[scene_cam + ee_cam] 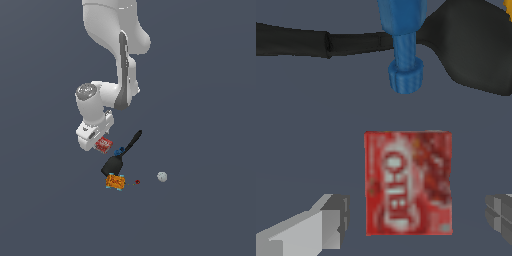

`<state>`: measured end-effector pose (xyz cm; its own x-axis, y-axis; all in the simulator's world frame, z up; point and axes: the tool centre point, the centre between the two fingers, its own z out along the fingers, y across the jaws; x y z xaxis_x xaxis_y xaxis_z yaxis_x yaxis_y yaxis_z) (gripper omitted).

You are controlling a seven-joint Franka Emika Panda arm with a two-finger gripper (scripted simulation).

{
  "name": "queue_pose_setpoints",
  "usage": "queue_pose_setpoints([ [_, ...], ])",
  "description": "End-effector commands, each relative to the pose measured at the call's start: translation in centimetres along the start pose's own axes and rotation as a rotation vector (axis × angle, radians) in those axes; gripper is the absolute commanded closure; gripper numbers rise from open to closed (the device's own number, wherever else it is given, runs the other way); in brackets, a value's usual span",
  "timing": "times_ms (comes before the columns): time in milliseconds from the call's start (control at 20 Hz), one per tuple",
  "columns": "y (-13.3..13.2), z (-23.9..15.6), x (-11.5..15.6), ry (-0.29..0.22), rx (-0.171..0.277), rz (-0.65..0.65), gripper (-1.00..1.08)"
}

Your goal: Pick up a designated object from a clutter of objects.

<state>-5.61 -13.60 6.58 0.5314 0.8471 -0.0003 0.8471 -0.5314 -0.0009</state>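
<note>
Red box [408, 183] between spread gripper [416, 220] fingers, ungrasped; exterior view hides gap.

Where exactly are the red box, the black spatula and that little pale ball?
red box [408, 183]: wrist view, middle of its printed face.
black spatula [113, 165]: exterior view, on its broad blade.
pale ball [162, 176]: exterior view, centre of the ball.

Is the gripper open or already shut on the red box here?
Open. In the wrist view the gripper has its fingers spread wide on either side of the red box, with floor showing between each finger and the box.
</note>
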Motion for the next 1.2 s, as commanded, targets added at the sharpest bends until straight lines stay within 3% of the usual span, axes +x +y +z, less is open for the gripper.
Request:
queue_pose_setpoints([
  [0, 0.0, 0.0, 0.0, 0.000, 0.000, 0.000, -0.92],
  [900, -0.1, 5.1, 0.0, 0.000, -0.001, -0.004, -0.92],
  [950, -0.1, 5.1, 0.0, 0.000, -0.001, -0.004, 1.08],
  [1150, -0.1, 5.1, 0.0, 0.000, -0.001, -0.004, 1.08],
])
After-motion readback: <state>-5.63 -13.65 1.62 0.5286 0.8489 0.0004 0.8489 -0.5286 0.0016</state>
